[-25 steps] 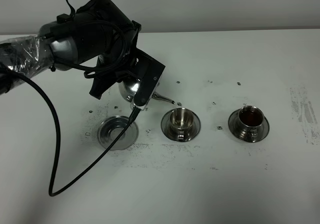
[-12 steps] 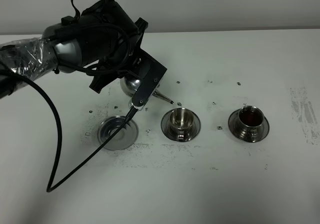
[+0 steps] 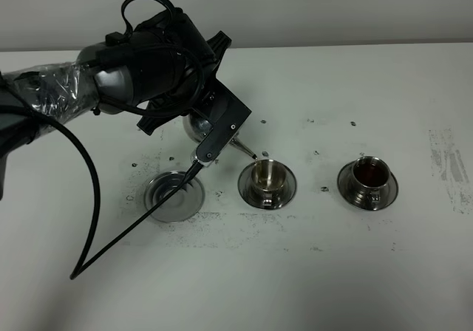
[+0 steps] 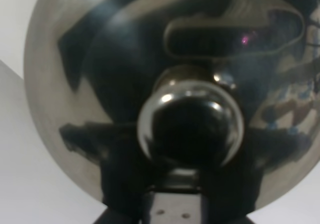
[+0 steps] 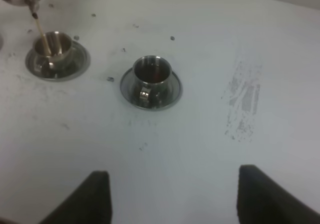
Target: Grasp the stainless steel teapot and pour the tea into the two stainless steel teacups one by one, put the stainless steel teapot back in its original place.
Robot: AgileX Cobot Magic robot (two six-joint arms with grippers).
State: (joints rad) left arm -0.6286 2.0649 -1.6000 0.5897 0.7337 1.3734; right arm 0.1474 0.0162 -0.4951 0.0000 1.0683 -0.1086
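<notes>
Hanging from the left pincer, the pot is clear of the table and tipped spout-down. The pincer is clamped tight on it, though the arm's bulk hides the fingers from above. That arm's wrist camera shows only the domed lid and its round knob, right up against the lens.

Out from the pincer, on the side toward the other arm, the spout ends just above the near cup. A thin brown thread of tea runs from the tip into that cup. The cup stands on its own saucer.

Below the left pincer, on the side away from the spout, lies the bare saucer with nothing standing on it. A black cable from the wrist crosses over it.

The far cup stands well out from the left pincer, past the near one, and it holds dark tea.

The right pincer is spread wide and holds nothing, above bare table. The far cup is ahead of it, and the near cup is further off toward the left arm.
</notes>
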